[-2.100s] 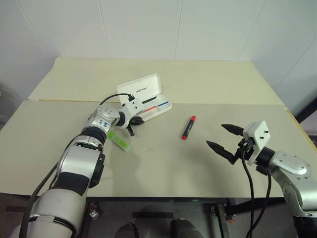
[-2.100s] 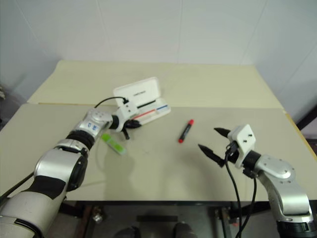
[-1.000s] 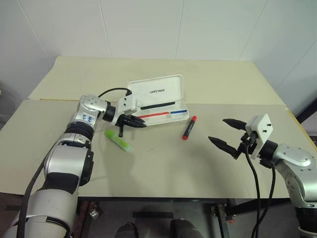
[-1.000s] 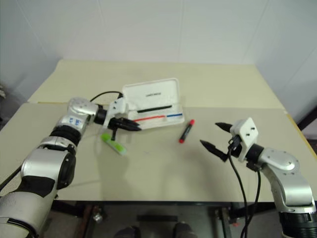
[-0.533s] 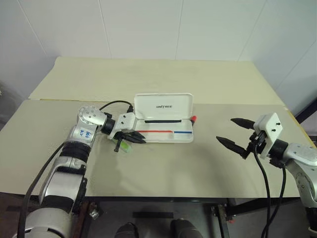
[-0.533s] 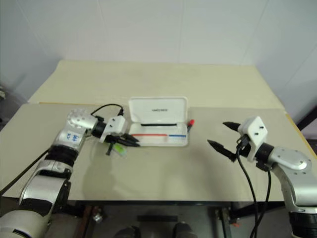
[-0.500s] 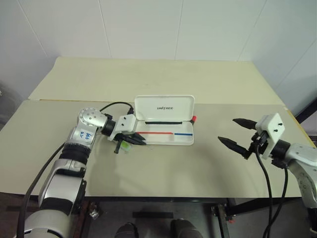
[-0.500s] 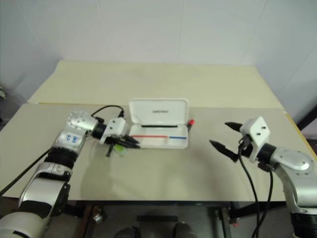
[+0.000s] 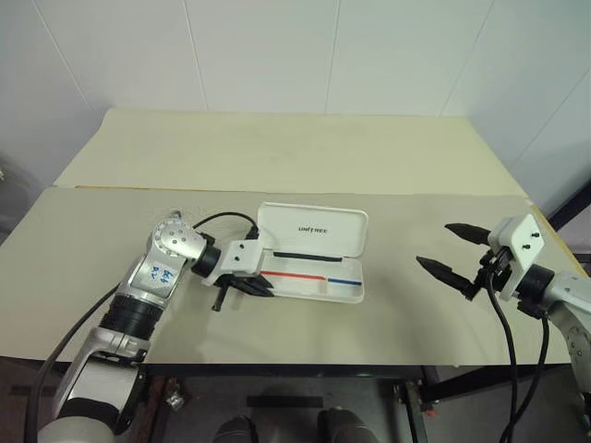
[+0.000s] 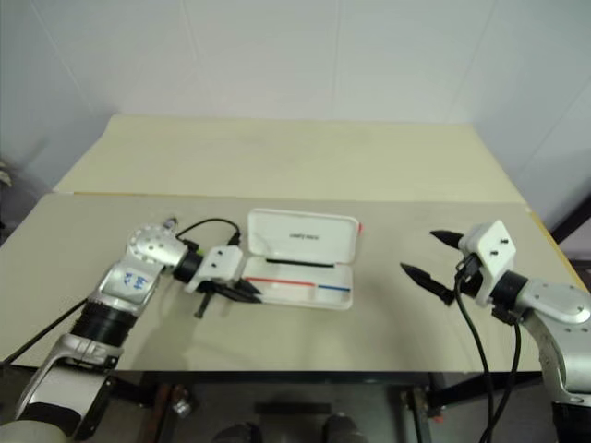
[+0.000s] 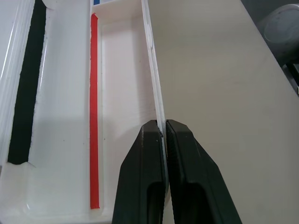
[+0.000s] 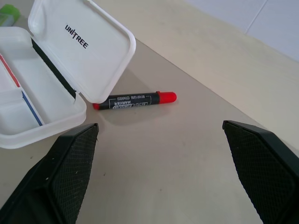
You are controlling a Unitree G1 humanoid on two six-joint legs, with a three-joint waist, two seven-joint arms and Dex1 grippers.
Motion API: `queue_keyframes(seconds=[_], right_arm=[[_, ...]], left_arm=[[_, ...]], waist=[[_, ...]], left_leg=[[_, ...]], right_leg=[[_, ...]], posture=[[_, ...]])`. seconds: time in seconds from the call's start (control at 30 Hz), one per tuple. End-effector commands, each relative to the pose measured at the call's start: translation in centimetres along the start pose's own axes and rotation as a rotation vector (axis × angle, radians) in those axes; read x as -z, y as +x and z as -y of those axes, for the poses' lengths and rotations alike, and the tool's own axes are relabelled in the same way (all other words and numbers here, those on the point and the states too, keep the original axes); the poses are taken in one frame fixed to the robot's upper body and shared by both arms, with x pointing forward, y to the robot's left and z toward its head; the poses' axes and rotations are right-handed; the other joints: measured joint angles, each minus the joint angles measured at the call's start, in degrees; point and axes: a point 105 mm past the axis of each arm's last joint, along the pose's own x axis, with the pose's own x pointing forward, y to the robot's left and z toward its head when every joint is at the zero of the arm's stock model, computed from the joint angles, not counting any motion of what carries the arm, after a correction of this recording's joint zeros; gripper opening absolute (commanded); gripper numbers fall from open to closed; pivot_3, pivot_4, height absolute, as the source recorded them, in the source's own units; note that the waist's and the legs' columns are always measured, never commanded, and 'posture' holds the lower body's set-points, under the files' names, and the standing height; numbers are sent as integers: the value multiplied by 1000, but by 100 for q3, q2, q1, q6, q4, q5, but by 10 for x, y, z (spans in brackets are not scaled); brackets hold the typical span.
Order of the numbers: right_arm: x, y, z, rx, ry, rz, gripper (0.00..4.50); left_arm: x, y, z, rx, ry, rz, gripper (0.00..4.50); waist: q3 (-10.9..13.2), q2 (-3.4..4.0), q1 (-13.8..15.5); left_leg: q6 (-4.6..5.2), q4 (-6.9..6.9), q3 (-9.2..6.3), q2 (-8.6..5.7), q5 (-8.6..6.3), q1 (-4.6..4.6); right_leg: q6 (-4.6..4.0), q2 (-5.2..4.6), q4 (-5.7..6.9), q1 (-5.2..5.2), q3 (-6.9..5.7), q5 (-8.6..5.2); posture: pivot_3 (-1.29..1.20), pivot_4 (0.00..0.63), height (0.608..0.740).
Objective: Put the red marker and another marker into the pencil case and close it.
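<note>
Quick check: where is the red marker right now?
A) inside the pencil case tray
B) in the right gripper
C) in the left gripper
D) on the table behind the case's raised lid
D: the red marker lies on the table just behind the open pencil case, outside the tray.

The pencil case (image 9: 314, 242) is white. Its lid (image 12: 86, 46) has small black letters on it. Inside the case there is a red stripe (image 11: 94, 112), a short blue stripe (image 9: 343, 282) and a long black stripe (image 11: 24, 88). The red marker (image 12: 135, 100) has a red cap and a black middle with white writing. A bit of pale green marker (image 12: 8, 13) peeks out past the case. The table (image 9: 305, 157) is a pale cream colour. The gripper fingers (image 12: 70, 172) are black, with a bumpy dotted pattern.
</note>
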Motion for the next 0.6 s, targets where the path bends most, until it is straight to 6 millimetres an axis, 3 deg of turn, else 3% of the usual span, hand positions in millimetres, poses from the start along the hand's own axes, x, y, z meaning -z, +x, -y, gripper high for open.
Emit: queue_keyframes(seconds=[0.03,0.4,0.6], right_arm=[[-14,-6,2,17,-34,36,4500],[-13,-4,1,7,-29,37,4500],[-14,-2,1,-6,-29,37,4500]], left_arm=[[-9,-4,3,-31,33,10,44],[-2,9,8,-118,48,3,44],[-8,18,21,-75,68,45,44]], waist=[[0,0,-8],[0,0,-9],[0,0,-18]], left_leg=[[0,0,0,0,0,2],[2,2,-5,-1,-1,3],[5,-3,-5,-1,-3,1]], right_leg=[[0,0,0,2,-1,0],[0,-4,-6,6,-3,0],[0,-6,-20,9,-5,0]], posture=[[0,150,740],[0,150,740],[0,150,740]])
